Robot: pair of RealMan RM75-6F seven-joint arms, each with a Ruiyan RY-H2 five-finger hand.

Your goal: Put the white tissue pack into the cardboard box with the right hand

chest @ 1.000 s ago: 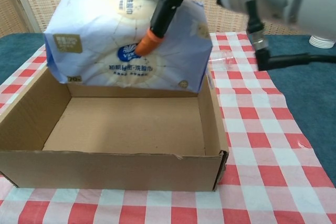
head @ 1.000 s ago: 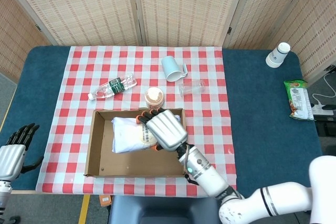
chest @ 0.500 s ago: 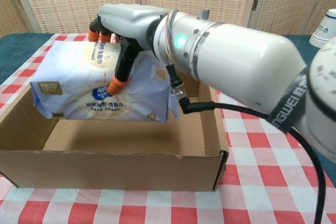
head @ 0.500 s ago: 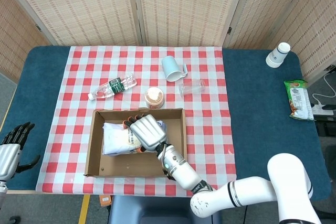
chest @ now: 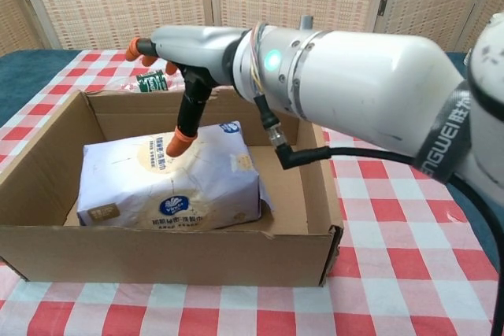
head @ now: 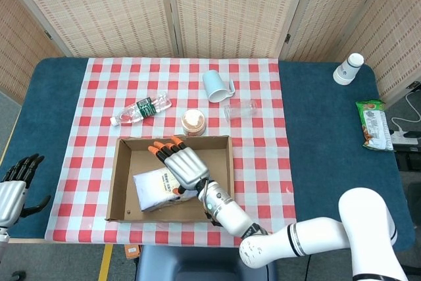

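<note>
The tissue pack [chest: 169, 182] lies flat on the floor of the box [chest: 181, 256], toward its front-left part. The right hand [chest: 193, 45] hovers over the pack with fingers [head: 161, 148] spread, holding nothing; one orange-tipped finger points down and touches or nearly touches the pack's top. The box sits near the counter's [head: 329, 129] front edge. The left hand [head: 16, 185] hangs off the counter's front-left corner, fingers apart, empty.

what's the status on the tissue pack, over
Right robot hand open, a fingertip on the pack. Tissue pack resting inside cardboard box. Left robot hand idle. Nothing blocking.
</note>
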